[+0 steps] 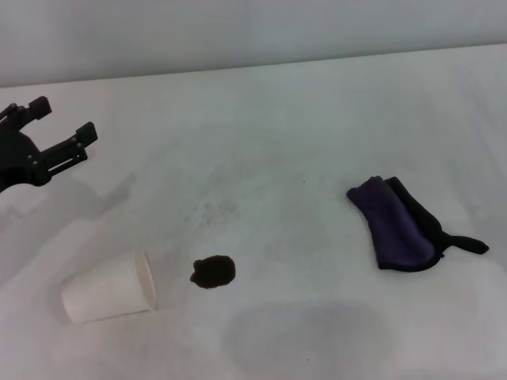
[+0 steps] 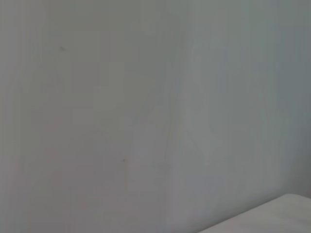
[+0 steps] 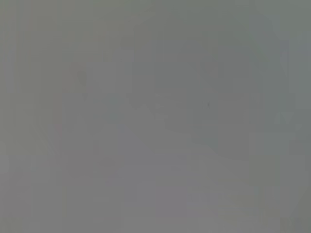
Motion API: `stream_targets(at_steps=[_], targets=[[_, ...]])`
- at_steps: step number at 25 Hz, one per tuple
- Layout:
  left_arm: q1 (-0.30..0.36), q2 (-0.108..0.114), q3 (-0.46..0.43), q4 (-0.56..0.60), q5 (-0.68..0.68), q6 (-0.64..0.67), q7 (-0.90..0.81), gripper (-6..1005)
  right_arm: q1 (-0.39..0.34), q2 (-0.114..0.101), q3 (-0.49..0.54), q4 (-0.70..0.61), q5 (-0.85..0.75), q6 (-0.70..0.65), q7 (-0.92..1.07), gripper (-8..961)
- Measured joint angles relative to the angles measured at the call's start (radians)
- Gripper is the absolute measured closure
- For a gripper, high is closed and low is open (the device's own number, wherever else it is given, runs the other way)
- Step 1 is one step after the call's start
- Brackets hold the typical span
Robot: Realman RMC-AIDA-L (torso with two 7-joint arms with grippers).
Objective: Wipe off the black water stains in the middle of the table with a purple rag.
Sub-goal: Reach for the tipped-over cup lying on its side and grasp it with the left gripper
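The black water stain [image 1: 213, 272] is a small dark blotch on the white table [image 1: 285, 142], near the front middle. The purple rag [image 1: 404, 222] lies folded on the table at the right, its black loop trailing to the right. My left gripper [image 1: 63, 120] is open and empty, raised at the far left edge of the head view, well away from stain and rag. My right gripper is out of view. Both wrist views show a plain grey surface, the left one also a white corner at the lower right.
A white paper cup [image 1: 109, 287] lies on its side just left of the stain, mouth toward it. Faint grey speckles [image 1: 214, 210] mark the table behind the stain. The table's far edge [image 1: 238, 73] meets a grey wall.
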Motion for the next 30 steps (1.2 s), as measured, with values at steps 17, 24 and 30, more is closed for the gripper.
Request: stream_targets(at_steps=[17, 24, 30], targets=[[-0.059, 0.003, 0.022, -0.007, 0.025, -0.001, -0.074, 112, -0.005, -0.002, 0.0, -0.011, -0.005, -0.001, -0.001, 99], [-0.086, 0.023, 0.026, 0.17, 0.233, -0.023, -0.324, 111, -0.008, -0.004, -0.001, -0.014, -0.006, -0.001, -0.001, 101], [-0.149, 0.052, 0.023, 0.306, 0.475, -0.149, -0.546, 111, -0.007, -0.003, 0.019, -0.015, -0.001, 0.002, -0.001, 99]])
